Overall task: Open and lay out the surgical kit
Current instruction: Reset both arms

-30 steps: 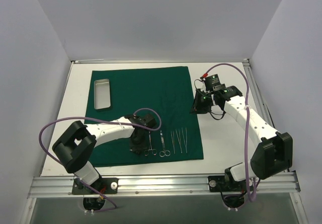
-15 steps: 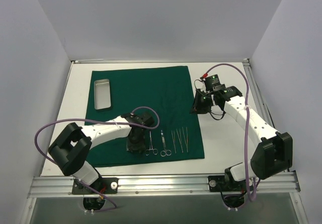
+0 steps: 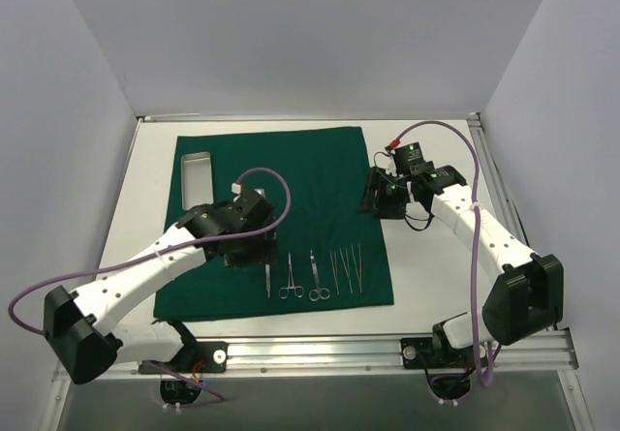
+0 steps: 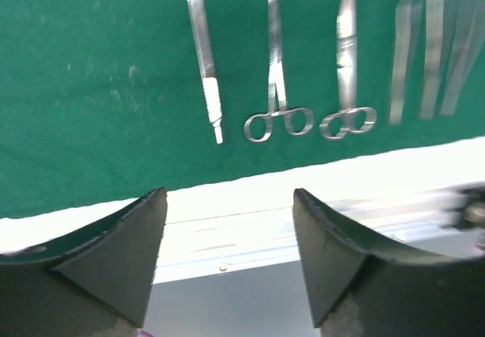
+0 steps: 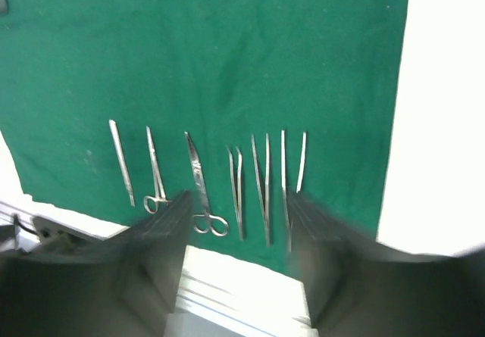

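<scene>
The surgical kit's dark green cloth (image 3: 291, 174) lies spread flat on the table. A shiny metal tray (image 3: 197, 168) sits at its far left corner. Along the near edge lie a flat steel handle (image 3: 268, 278), forceps (image 3: 288, 278), scissors (image 3: 315, 278) and several tweezers (image 3: 346, 267) in a row. My left gripper (image 3: 254, 256) hovers open just beyond the handle, holding nothing. The left wrist view shows the handle (image 4: 205, 64), forceps (image 4: 276, 87) and scissors (image 4: 347, 79) beyond my left gripper (image 4: 227, 201). My right gripper (image 3: 374, 199) hangs open over the cloth's right edge, its fingers (image 5: 170, 223) blurred.
White tabletop (image 3: 436, 266) borders the cloth on all sides. An aluminium rail (image 3: 310, 354) runs along the near edge, and another rail (image 3: 489, 174) along the right side. Purple cables (image 3: 276, 194) loop off both arms.
My left gripper has opened, left the flat steel handle on the cloth beside the forceps, and drawn back up and to the left. The right gripper has opened in place.
</scene>
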`<state>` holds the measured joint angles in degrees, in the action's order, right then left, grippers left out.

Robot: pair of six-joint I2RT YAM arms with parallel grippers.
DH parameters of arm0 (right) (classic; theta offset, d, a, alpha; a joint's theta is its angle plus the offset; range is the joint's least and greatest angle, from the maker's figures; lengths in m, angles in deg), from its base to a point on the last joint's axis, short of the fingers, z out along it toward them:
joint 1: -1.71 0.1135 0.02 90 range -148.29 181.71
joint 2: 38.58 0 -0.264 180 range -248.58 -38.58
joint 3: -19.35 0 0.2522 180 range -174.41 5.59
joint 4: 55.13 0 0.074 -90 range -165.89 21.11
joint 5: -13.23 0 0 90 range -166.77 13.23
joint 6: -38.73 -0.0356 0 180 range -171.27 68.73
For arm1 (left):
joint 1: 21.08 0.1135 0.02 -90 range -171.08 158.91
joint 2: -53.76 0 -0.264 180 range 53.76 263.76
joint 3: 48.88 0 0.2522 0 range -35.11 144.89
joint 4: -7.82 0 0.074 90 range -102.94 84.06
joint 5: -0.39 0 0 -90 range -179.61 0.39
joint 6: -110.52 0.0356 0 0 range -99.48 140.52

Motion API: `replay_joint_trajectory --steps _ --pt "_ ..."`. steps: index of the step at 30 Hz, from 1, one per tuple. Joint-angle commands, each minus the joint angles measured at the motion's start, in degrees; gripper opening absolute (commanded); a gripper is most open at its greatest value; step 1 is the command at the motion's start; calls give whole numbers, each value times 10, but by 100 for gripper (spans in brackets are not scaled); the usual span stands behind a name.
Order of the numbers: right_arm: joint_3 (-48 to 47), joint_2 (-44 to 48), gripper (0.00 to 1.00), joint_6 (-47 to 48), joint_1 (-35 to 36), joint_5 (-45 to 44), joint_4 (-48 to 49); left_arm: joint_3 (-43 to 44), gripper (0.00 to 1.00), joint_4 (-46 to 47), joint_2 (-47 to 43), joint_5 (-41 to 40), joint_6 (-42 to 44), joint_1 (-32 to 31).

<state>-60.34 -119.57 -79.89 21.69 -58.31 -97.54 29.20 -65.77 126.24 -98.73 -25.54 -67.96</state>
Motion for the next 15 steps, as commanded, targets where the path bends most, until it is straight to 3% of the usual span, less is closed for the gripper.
replay_joint_trajectory --steps 1,2,3,4,12,15 --pt "-9 15 60 1 8 1 11 31 78 6 -44 26 41 22" --pt "-9 16 73 3 9 2 13 21 82 40 -52 69 46 33" --pt "-7 18 94 5 10 1 17 10 95 63 -72 94 51 59" --pt "1 20 100 7 12 9 23 -1 94 83 -81 126 49 76" --pt "86 43 100 -10 24 39 107 -190 94 355 -204 377 -79 220" --pt "142 74 100 -27 25 64 166 -241 94 445 -234 405 -142 239"
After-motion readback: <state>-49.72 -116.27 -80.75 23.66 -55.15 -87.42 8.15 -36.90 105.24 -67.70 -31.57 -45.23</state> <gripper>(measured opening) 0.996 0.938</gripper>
